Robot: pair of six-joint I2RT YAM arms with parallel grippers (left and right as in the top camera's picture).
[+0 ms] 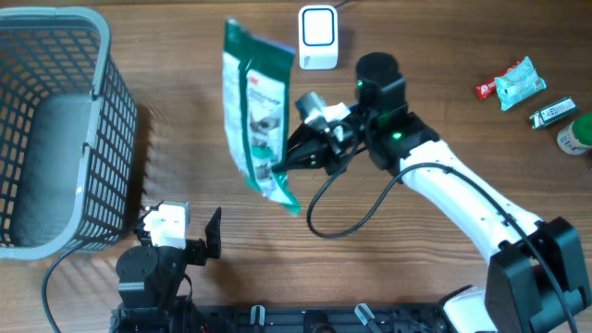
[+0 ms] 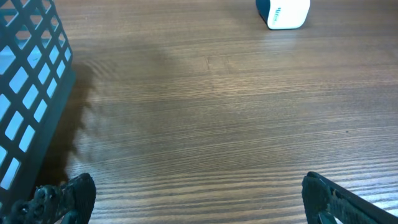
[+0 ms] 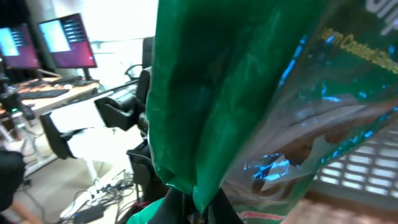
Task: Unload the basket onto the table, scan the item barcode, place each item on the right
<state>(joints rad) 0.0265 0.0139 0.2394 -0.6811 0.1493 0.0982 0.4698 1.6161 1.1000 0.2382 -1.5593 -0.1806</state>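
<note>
Wood grain runs the length of the counter [image 1: 444, 55]. On the left stands a grey plastic basket [image 1: 55, 129]. Just beside it, at the near edge, the left hand [image 1: 183, 231] hangs low over bare wood, its fingers wide apart and holding nothing. A small white scanner [image 1: 317, 37] sits at the far side, about the middle. Off to the far right, well apart from the rest, lie a red-and-teal packet [image 1: 509, 83], a dark little bar [image 1: 552, 112] and a green-topped container [image 1: 578, 134] that is cut off by the edge. A black cable [image 1: 342, 217] loops beside the right arm.

The green bag [image 1: 252, 111] is held up just left of the scanner, with its top corner close to it. The right hand [image 1: 280, 168] is clamped on the bag's near edge, fingers pinched tight on the plastic. The bag stretches away from the hand towards the far left.
</note>
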